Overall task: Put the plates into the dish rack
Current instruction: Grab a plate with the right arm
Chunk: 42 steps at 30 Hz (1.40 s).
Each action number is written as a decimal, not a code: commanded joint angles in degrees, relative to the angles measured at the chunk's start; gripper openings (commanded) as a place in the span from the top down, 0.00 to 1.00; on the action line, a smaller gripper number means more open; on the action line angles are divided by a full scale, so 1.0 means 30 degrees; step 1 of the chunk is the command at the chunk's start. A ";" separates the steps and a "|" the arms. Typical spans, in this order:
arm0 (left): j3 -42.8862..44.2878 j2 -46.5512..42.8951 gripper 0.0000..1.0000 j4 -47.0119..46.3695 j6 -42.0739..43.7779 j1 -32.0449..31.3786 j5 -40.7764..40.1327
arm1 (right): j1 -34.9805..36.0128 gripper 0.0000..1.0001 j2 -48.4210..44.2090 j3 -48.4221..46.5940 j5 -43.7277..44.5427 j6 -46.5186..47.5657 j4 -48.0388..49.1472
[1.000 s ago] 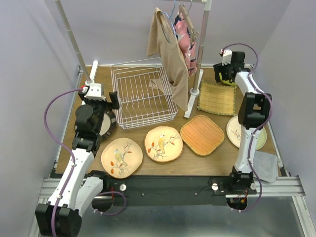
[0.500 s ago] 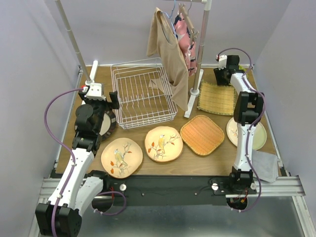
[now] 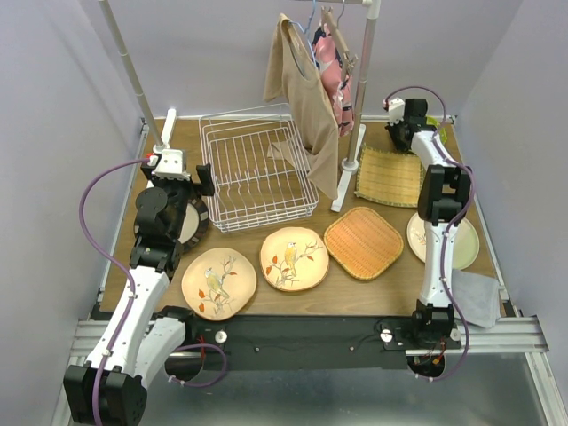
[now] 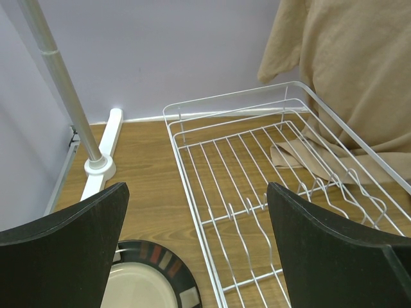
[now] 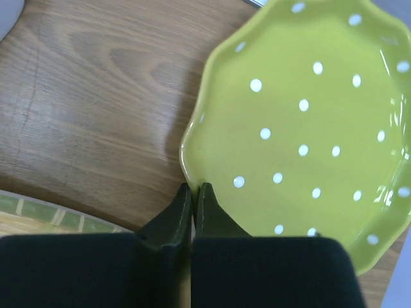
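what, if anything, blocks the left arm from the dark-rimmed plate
Probably nothing, so likely yes: the open left gripper hangs right over the dark-rimmed plate, with no object between them.

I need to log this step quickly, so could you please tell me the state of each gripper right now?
Left gripper: open, holding nothing.
Right gripper: closed, holding nothing, at the rim of the lime dotted plate.
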<state>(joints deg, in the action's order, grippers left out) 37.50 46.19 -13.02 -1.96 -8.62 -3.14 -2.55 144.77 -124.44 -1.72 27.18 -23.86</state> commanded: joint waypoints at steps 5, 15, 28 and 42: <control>0.0363 -0.0105 0.03 -0.0700 -0.0051 0.0120 0.0898 | 0.0146 1.00 -0.0149 -0.0647 -0.0892 0.0403 -0.0837; 0.0217 -0.0338 0.03 -0.0964 -0.0432 0.0120 0.1748 | 0.0146 1.00 -0.3254 0.0258 -0.1537 0.0959 0.0363; -0.0750 -0.1716 0.02 -0.2165 -0.4529 0.0296 0.3475 | 0.0409 0.99 -0.8322 0.5268 -0.2269 0.1458 0.2502; -0.1160 -0.1279 0.02 -0.1755 -1.1853 0.0325 0.9128 | 0.0819 0.99 -1.5410 1.2384 -0.3938 0.1165 0.2796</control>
<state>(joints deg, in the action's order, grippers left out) 33.95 41.47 -17.96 -27.83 -7.94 15.05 -1.10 109.14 -92.20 -10.96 29.47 -21.82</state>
